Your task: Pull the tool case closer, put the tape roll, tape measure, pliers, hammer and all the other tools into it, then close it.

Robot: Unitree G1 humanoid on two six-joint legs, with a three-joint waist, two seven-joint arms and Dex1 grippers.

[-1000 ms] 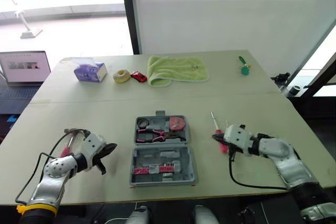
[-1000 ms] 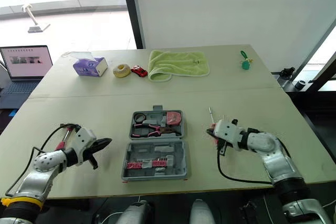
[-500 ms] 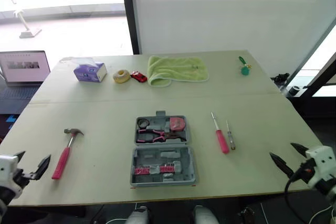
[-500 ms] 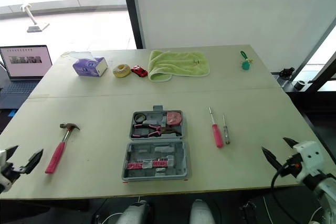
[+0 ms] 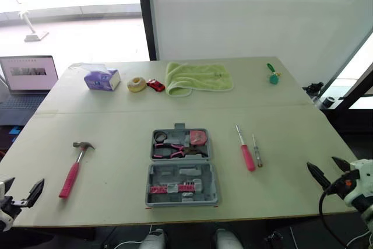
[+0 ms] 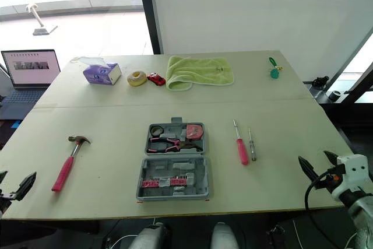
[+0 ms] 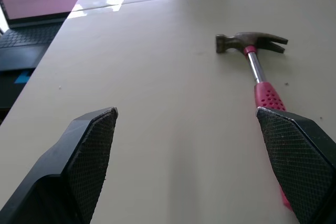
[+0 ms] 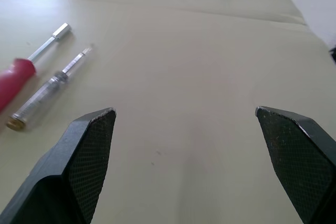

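The tool case [image 5: 180, 167] lies open at the table's [image 5: 116, 121] near centre, reachable by both arms. The left pincer [image 5: 23, 185] and right pincer [image 5: 322, 162] gape empty, seemingly poised for the hammer [image 5: 74, 164] left and the screwdrivers [image 5: 246, 151] right.

No writing can be read anywhere. The laptop [image 5: 29, 74] beside the worktop shows a row of dark marks across the top of its pale screen, too small to make out. The print on the purple tissue box [image 5: 102, 79] is likewise illegible, and so is the face of the tape measure [image 5: 197, 137].
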